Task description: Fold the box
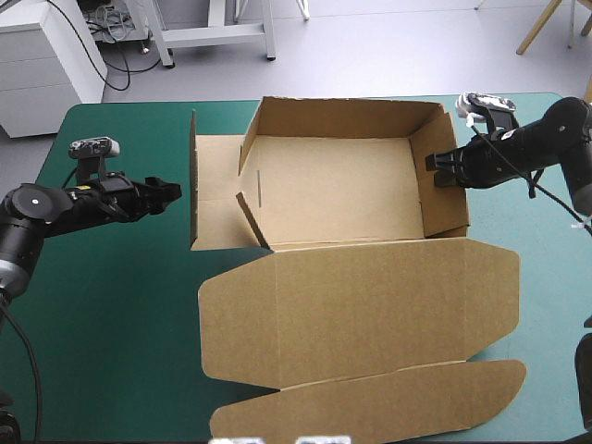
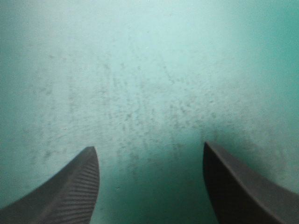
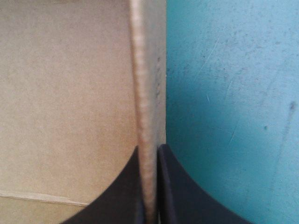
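**At the box's right wall: right gripper clamped, left gripper free**

Right arm: it enters from the table's right side and reaches left, roughly level. The right gripper (image 1: 437,168) is clenched on the upright right wall (image 1: 446,199) of the box (image 1: 333,185), near that wall's top edge. In the right wrist view its black fingers (image 3: 180,191) all but meet, with the board's edge pinched between them. Brown board lies to one side of the pinch and cover to the other.

Left arm: it sits low over the table's left part, pointing right toward the box. The left gripper (image 1: 169,192) is released, its fingers spread with nothing between them. It stands near the box's left end panel (image 1: 193,176) but apart from it. Its wrist view shows only cover ahead.

Surface: teal-green cover (image 1: 111,305), with faint scuffs showing in both wrist views.

Box: brown, sitting mid-table toward the far edge.
- It forms an open tray with the far wall (image 1: 342,116) and the right wall upright.
- At the left end the panel stands upright, with a strip of board flat between it and the tray.
- An inner flap (image 1: 252,215) leans inward there, untucked.
- The lid (image 1: 361,305) lies flat toward the near edge.
- The lid's rounded front flap (image 1: 370,407) is nearest that edge.
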You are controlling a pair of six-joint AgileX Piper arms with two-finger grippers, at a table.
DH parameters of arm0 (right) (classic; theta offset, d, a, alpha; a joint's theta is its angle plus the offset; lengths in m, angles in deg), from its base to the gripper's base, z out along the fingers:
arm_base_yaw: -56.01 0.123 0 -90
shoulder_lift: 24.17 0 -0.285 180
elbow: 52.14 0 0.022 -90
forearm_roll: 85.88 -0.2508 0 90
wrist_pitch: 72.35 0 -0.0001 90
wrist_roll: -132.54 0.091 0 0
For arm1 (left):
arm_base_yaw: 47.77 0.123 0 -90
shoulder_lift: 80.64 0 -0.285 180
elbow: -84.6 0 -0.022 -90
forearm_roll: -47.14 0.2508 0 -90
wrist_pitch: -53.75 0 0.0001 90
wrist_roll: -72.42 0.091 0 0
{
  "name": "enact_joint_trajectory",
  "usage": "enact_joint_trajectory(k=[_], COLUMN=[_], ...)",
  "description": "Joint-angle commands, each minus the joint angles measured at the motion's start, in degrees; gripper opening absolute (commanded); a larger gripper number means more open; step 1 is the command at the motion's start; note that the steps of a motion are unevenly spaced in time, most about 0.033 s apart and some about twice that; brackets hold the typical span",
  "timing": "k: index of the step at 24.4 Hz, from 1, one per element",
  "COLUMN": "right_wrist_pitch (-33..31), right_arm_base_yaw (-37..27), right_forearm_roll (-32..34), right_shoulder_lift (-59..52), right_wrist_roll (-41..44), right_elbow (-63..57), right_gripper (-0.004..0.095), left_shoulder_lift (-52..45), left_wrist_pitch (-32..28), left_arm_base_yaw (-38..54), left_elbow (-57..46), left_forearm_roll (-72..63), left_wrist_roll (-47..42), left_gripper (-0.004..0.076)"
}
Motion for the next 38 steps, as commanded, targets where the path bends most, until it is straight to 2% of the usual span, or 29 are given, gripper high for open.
enact_joint_trajectory(k=[1, 7, 13, 17, 18, 20, 24, 31, 35, 38], right_wrist_pitch=[0.83, 2.82, 11.46, 18.07, 22.33, 26.66, 30.81, 32.58, 35.63, 36.66], right_arm_base_yaw=[-0.42, -0.22, 0.81, 4.85, 7.14, 10.33, 14.00, 17.99, 21.71, 23.81], right_forearm_roll=[-5.23, -5.78, -6.07, -6.10, -6.09, -5.82, -6.26, -6.65, -6.65, -5.86], right_shoulder_lift=[-3.00, -2.88, -2.88, -2.88, -2.78, -2.51, -0.58, 0.65, 0.70, 0.70], right_wrist_roll=[-0.88, -0.98, -1.13, -1.52, -1.52, -0.92, 0.86, 0.86, 1.68, 1.96], right_elbow=[1.53, -0.70, -9.45, -14.34, -15.69, -16.49, -16.49, -16.49, -16.49, -16.49], right_gripper=[-0.0019, -0.0019, -0.0019, -0.0019, -0.0019, -0.0019, -0.0019, -0.0018, -0.0017, -0.0017], left_shoulder_lift=[-1.66, -1.66, -1.66, -1.66, -1.66, -1.66, -1.66, -1.66, -1.66, -1.66], left_wrist_pitch=[0.91, 9.35, 15.56, 17.84, 19.46, 21.18, 24.74, 25.11, 25.24, 25.00], left_arm_base_yaw=[-0.40, -0.40, -0.40, -0.40, -0.40, -0.40, -0.40, -0.40, -0.40, -0.40], left_elbow=[2.00, 2.00, 2.00, 2.00, 2.00, 2.00, 2.00, 2.00, 2.00, 1.88], left_forearm_roll=[-9.89, -13.39, -16.21, -17.22, -17.22, -17.22, -18.88, -16.77, -6.74, -4.55], left_wrist_roll=[0.12, 0.12, 0.12, 0.12, -0.57, -0.32, 1.00, 2.64, 1.80, 0.88], left_gripper=[0.0482, 0.0482, 0.0482, 0.0482, 0.0482, 0.0482, 0.0482, 0.0482, 0.0482, 0.0482])
